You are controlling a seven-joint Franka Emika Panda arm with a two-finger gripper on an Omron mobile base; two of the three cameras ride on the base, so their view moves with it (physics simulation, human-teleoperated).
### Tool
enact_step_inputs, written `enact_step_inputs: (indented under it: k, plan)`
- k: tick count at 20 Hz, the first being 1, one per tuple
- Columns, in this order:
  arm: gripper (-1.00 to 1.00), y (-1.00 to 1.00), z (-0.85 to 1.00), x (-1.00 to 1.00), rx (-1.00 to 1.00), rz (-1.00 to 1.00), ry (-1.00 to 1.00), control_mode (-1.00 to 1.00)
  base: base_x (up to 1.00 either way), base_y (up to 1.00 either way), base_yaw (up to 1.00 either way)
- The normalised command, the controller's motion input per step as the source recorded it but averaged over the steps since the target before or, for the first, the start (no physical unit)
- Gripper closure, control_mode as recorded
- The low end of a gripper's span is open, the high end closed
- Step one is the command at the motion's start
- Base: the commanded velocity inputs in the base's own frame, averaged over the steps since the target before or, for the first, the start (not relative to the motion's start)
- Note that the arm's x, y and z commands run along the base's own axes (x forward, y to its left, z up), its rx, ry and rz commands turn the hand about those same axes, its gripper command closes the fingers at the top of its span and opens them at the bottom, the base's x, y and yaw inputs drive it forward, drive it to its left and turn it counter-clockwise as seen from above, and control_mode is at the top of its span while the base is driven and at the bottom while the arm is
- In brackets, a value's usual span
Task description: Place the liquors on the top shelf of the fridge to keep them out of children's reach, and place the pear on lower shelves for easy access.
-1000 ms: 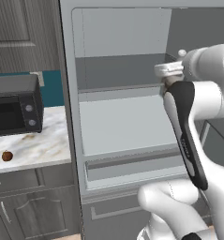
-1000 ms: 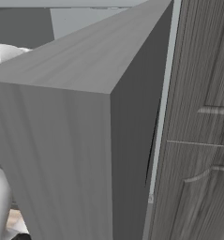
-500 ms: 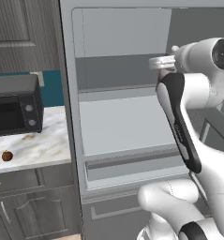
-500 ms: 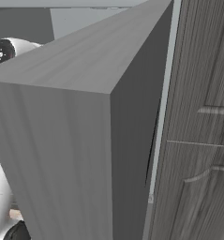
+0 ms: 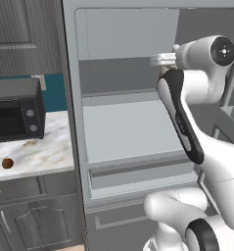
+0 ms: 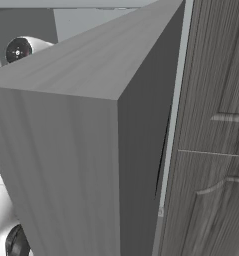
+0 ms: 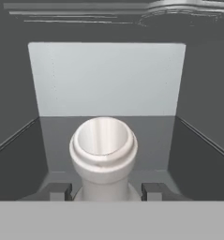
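Pale bottle (image 7: 103,157), slim-necked, sits between the two dark fingertips (image 7: 59,191) of the gripper (image 7: 104,191); the jaws are closed against its sides, holding it. The hand view looks along the bottle into the fridge (image 5: 128,117), with the dark grey top shelf (image 7: 155,131) beneath it. From the left base view, the hand (image 5: 162,60) reaches in at top-shelf height. Outside, the pear (image 5: 8,163) lies on the marble counter (image 5: 45,152), near the black microwave (image 5: 15,110).
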Motion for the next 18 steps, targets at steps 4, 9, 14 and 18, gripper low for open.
enact_step_inputs:
  k: [4, 9, 14, 18]
  plan:
    - [1.00, 0.00, 0.00, 0.42, 0.05, 0.00, 0.00, -1.00, 0.00, 0.00, 0.00]
    - [1.00, 0.01, 0.00, 0.41, 0.04, 0.00, 0.00, -1.00, 0.00, 0.00, 0.00]
    - [1.00, 0.02, 0.00, 0.40, 0.01, 0.00, 0.00, -1.00, 0.00, 0.00, 0.00]
    - [1.00, 0.04, -0.01, 0.39, 0.00, 0.00, 0.03, -1.00, 0.00, 0.00, 0.00]
